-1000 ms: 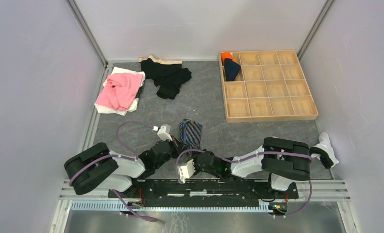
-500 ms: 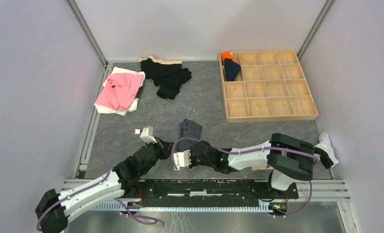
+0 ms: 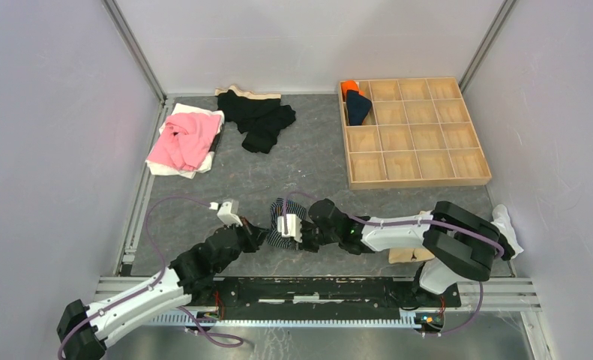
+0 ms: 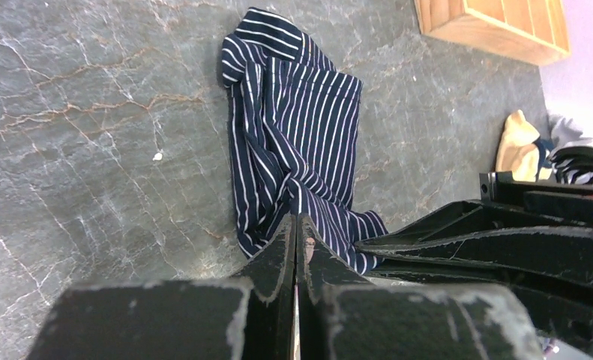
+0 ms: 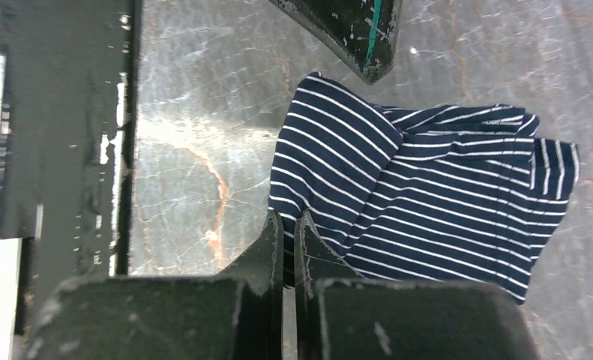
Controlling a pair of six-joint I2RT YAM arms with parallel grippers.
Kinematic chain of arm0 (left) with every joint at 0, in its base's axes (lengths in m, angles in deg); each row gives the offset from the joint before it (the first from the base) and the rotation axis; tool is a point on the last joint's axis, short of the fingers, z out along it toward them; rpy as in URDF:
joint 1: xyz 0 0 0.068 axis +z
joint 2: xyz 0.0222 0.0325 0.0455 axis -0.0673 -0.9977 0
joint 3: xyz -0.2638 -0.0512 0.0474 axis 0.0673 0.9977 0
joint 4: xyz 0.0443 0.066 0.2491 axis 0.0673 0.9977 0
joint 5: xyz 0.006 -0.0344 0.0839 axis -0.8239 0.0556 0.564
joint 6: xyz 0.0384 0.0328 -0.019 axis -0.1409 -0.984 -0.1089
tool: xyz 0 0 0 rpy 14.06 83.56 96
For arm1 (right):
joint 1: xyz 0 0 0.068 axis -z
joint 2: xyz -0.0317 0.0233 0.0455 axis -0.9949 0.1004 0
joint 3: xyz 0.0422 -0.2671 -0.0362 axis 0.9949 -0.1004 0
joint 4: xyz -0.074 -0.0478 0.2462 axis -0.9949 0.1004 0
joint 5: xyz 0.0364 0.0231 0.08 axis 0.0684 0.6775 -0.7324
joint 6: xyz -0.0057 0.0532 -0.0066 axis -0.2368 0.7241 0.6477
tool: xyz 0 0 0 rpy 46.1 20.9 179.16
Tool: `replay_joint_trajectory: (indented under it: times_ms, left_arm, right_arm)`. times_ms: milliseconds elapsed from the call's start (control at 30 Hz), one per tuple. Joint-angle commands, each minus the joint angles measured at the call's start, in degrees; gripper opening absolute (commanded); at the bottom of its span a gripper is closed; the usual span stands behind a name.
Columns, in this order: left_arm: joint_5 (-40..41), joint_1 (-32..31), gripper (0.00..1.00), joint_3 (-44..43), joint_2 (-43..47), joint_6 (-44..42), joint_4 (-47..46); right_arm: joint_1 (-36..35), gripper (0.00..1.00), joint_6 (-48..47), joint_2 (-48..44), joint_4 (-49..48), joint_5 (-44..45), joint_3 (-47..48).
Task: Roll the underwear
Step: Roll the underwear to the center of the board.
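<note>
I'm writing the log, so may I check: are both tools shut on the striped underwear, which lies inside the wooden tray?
Not quite: the striped underwear lies on the grey table, outside the wooden tray, as the top external view shows. Only the right tool is shut on it; the left tool is shut on nothing.

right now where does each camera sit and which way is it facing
top external: above and behind the bases, looking down on the table; left arm and right arm show.
left wrist: low, facing along the striped underwear toward the wooden tray; left gripper shut, right arm alongside.
right wrist: looking down on the underwear; right gripper shut, a left fingertip at top.
All share the underwear.
</note>
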Motion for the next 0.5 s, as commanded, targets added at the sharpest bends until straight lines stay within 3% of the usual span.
replay_joint_trajectory:
  times_ms: [0, 233, 467]
  left_arm:
    - [-3.9, 0.3, 0.02, -2.4, -2.5, -4.7, -3.8]
    - [-5.9, 0.3, 0.02, -4.3, -1.9, -5.6, -3.5]
    - [-6.0, 0.3, 0.02, -6.6, -1.2, -6.7, -1.1]
  right_arm:
    - [3.0, 0.0, 8.0, -0.7, -4.3, -13.0, -1.6]
    - [8.3, 0.0, 18.9, 2.1, -13.9, -24.4, -3.8]
    - [11.7, 0.0, 27.7, 8.4, -15.4, -30.2, 0.2]
